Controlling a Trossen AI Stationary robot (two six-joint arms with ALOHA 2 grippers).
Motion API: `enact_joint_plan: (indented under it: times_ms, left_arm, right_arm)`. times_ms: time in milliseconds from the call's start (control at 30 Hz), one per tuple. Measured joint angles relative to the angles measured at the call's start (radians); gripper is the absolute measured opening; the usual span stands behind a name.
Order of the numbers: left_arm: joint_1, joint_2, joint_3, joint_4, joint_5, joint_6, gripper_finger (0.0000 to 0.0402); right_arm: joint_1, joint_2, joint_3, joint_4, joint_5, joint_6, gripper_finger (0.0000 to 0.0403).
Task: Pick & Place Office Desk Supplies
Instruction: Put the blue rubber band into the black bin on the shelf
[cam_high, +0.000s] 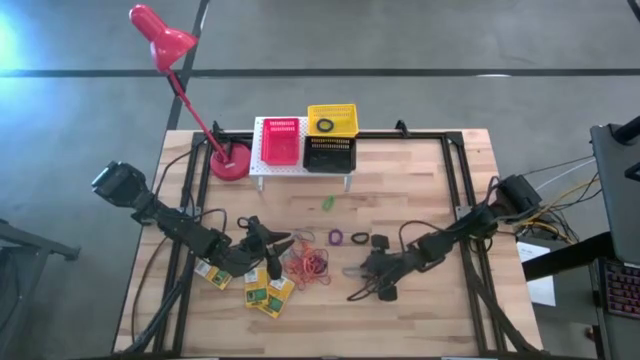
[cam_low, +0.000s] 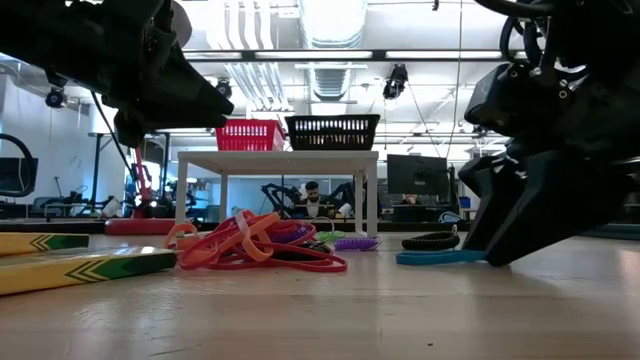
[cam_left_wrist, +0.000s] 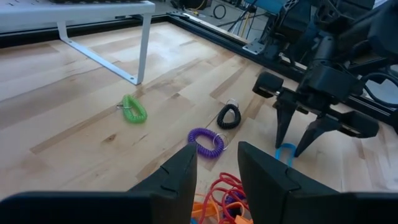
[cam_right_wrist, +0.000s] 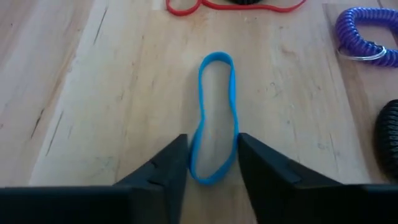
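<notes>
A blue rubber band (cam_right_wrist: 216, 118) lies flat on the wooden table. My right gripper (cam_right_wrist: 212, 158) is open, tips down at the table, one finger on either side of the band's near end (cam_left_wrist: 286, 151). A heap of orange-red rubber bands (cam_high: 308, 265) lies left of it. My left gripper (cam_left_wrist: 216, 165) hangs open above that heap with nothing between its fingers. A purple coil ring (cam_left_wrist: 206, 142), a black ring (cam_left_wrist: 229, 116) and a green one (cam_left_wrist: 134, 109) lie farther back. Flat yellow-and-green boxes (cam_high: 268, 293) rest near the front left. My right gripper comes slanting down from the table's right, its fingers (cam_right_wrist: 177, 163) along the two long sides of the blue band's near end (cam_right_wrist: 210, 177). The band lies flat on the table. Whether the fingers touch it, I cannot tell.
At the far edge a white rack (cam_high: 262, 168) carries a red basket (cam_high: 281, 140), a yellow basket (cam_high: 331, 120) and a black basket (cam_high: 330, 153). A red desk lamp (cam_high: 228, 160) stands to its left. Black rails (cam_high: 455, 190) run along the table's sides.
</notes>
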Motion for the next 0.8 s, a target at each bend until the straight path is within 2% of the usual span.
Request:
enact_joint_plan:
  times_ms: [267, 400, 600, 800]
  left_arm:
    - [0.0, 0.0, 0.0, 0.0, -0.001, 0.0, 0.0122]
    - [0.0, 0.0, 0.0, 0.0, -0.001, 0.0, 0.0122]
    - [0.002, 0.0, 0.0, -0.005, -0.003, 0.0, 0.0122]
    - [0.011, 0.0, 0.0, -0.009, -0.003, 0.0, 0.0122]
  right_arm:
    - [0.002, -0.011, -0.001, -0.012, -0.011, 0.003, 0.0017]
    - [0.006, -0.067, -0.006, -0.067, -0.035, 0.003, 0.0013]
    - [0.004, -0.236, -0.005, -0.149, -0.027, -0.05, 0.0011]
    - [-0.053, -0.419, -0.005, -0.052, -0.018, -0.233, 0.0011]
